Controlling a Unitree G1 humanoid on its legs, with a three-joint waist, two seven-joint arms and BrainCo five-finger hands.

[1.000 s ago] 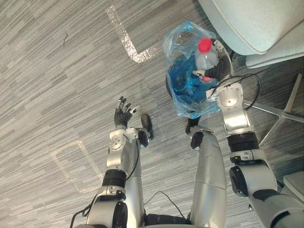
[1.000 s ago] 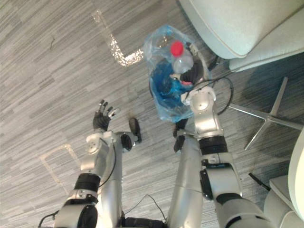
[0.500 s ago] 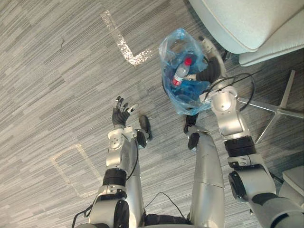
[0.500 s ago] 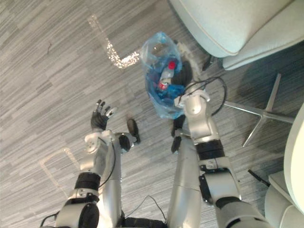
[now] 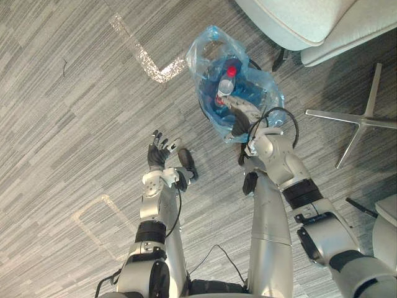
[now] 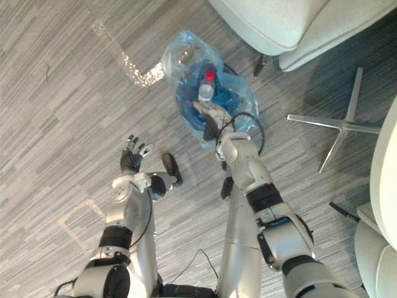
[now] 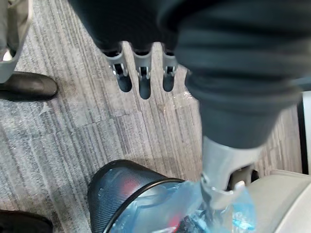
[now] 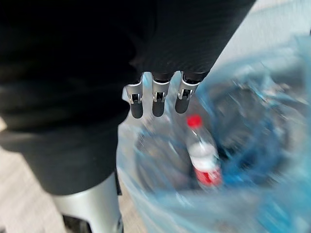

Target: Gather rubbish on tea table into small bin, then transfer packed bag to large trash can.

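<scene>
Hanging low over the grey striped carpet point(image 5: 56, 124), the left hand point(image 5: 160, 152) has its fingers spread wide and holds nothing. A faint tape outline point(image 5: 93, 214) marks the floor nearer than it, off to the left.

A little farther on, the right hand point(image 5: 240, 118) reaches over the near edge of a blue plastic bag point(image 5: 263, 93). Its fingers point(image 8: 153, 104) are straight and loose above the bag's mouth, gripping nothing.

The bag lines a small dark mesh bin point(image 7: 109, 194) standing on the carpet. Inside it a clear bottle point(image 5: 224, 87) with a red cap stands tilted among crumpled blue plastic. What else lies under it I cannot make out.

Beyond the bin an L-shaped strip of shiny tape point(image 5: 146, 59) is stuck to the carpet on the left. A pale upholstered armchair point(image 5: 291, 18) sits close behind the bin, and the metal star base point(image 5: 356, 121) of a round white table spreads out to the right.
</scene>
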